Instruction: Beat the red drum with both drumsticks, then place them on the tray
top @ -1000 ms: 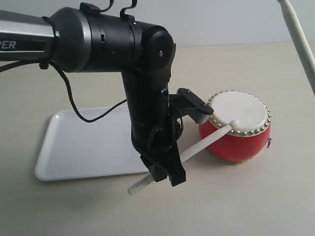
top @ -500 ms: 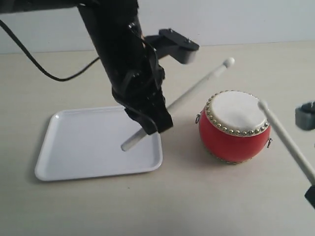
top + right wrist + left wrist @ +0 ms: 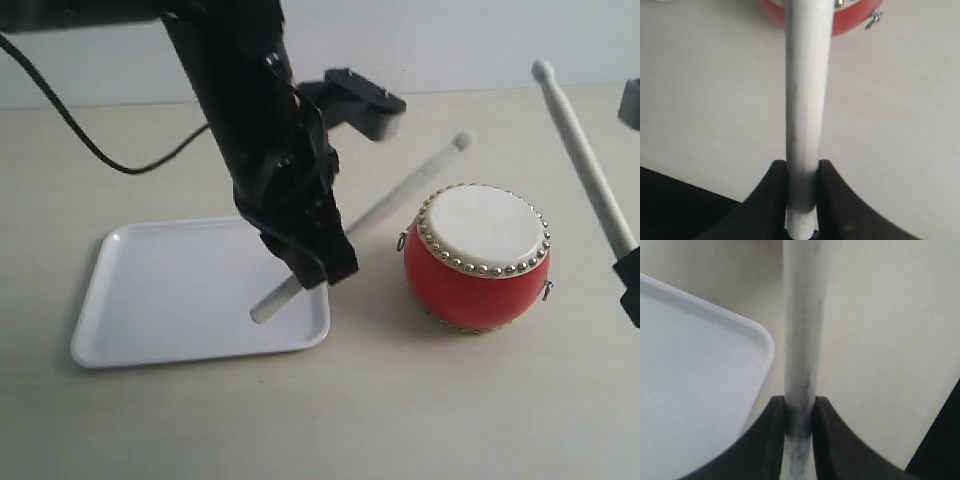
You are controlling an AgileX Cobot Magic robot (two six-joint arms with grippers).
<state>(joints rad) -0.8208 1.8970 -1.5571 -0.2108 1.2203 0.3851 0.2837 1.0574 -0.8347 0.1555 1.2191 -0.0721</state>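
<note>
The red drum (image 3: 478, 258) with its cream skin and brass studs stands on the table right of centre; its lower edge shows in the right wrist view (image 3: 855, 17). My left gripper (image 3: 318, 262) is shut on one drumstick (image 3: 400, 197), whose tip hangs in the air just left of and behind the drum, its butt end over the white tray (image 3: 170, 300). In the left wrist view the stick (image 3: 802, 330) runs past the tray's corner (image 3: 760, 335). My right gripper (image 3: 801, 172) is shut on the other drumstick (image 3: 585, 160), raised steeply right of the drum.
The left arm's black links and cable (image 3: 100, 150) rise over the tray's far side. A grey camera bracket (image 3: 362, 102) juts out behind the drum. The pale table (image 3: 420, 400) runs to a white wall at the back.
The right drumstick has swung up and away from the drumhead. The left drumstick's tip has dipped slightly toward the drum. A second ago the left stick rested on the drum skin.
</note>
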